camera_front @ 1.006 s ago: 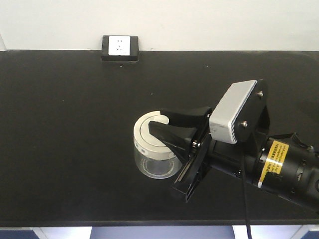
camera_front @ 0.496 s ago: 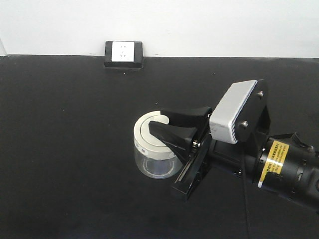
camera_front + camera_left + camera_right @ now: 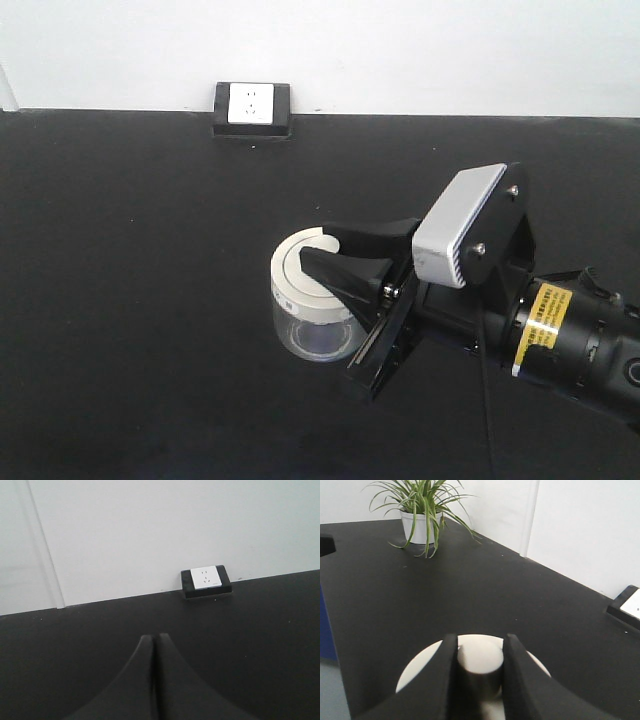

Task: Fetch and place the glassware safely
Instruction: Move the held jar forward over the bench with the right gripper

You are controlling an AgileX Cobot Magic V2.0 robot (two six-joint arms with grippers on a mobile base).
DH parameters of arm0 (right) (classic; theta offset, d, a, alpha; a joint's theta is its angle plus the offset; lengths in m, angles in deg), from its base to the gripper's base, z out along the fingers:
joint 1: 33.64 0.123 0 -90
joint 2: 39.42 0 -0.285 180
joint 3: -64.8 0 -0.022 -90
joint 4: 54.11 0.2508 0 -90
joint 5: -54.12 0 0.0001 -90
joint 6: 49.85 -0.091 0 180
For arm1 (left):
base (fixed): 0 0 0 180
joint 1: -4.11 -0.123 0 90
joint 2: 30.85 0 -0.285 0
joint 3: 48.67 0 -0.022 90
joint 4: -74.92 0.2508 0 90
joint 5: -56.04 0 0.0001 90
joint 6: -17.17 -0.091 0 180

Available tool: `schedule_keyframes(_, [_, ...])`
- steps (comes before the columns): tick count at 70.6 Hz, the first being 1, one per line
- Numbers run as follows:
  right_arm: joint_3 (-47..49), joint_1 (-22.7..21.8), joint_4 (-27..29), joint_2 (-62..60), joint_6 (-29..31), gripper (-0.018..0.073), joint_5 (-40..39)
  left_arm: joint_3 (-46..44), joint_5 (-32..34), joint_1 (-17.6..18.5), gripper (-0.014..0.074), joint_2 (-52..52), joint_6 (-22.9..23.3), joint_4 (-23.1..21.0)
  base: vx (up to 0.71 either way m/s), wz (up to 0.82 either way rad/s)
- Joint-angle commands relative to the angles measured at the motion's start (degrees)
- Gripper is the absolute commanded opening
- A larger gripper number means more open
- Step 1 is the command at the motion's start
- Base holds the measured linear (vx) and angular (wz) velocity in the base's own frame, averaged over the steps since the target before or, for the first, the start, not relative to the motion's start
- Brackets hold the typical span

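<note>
**Holding the jar by its knob: right arm on the piece, left arm standing off**

Item: lidded glass jar (image 3: pixel 303 335). It is squat and clear, stands upright with its axis vertical, and sits near the middle of the black tabletop (image 3: pixel 130 300). Whether its base rests on the surface or hangs just clear of it cannot be told from these views.

Lid (image 3: pixel 293 272): cream-white, round, seated level on the jar. The central knob (image 3: pixel 479 665) points straight up.

Right gripper (image 3: pixel 480 640): reaches in from the jar's right and crosses the lid from that side. Its two black fingers (image 3: pixel 519 680) are closed against opposite flanks of the knob, with no gap visible on either side. The glass wall itself is not held. The grip is on the lid alone, so any lift probably depends on how firmly the lid sits.

Left gripper (image 3: pixel 154 640): jaws pressed together with nothing between them. It is absent from the front view and faces the back wall, so the right arm is judged much the nearer.

Surroundings: a wall socket box (image 3: pixel 252 108) at the table's rear edge, well apart from the jar, and a potted plant (image 3: pixel 422 515) at a far corner in the right wrist view.
</note>
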Motion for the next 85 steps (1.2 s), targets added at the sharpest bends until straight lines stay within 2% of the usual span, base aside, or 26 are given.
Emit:
schedule_keyframes(1, [1.8,-0.1,1.4,-1.0,0.0,-0.0001,-3.9,-1.6,4.3,0.3,-0.0007,0.7,0.4,-0.6,0.0,0.0])
schedule_keyframes(46, [1.8,-0.1,1.4,-1.0,0.0,-0.0001,-4.0,-1.6,4.3,0.3,-0.0007,0.7,0.4,-0.6,0.0,0.0])
schedule_keyframes(62, [1.8,-0.1,1.4,-1.0,-0.2,-0.0001,-6.6,-1.6,4.3,0.3,-0.0007,0.7,0.4,-0.6,0.0,0.0])
schedule_keyframes(69, [1.8,-0.1,2.8,-1.0,-0.7,-0.0001,-8.2,-1.6,4.3,0.3,-0.0007,0.7,0.4,-0.6,0.0,0.0])
schedule_keyframes(75, [1.8,-0.2,6.1,-0.4,-0.5,-0.0001,-7.7,-1.6,4.3,0.3,-0.0007,0.7,0.4,-0.6,0.0,0.0])
schedule_keyframes(85, [1.8,-0.3,9.3,1.5,4.9,-0.0001,-7.3,-1.6,4.3,0.3,-0.0007,0.7,0.4,-0.6,0.0,0.0])
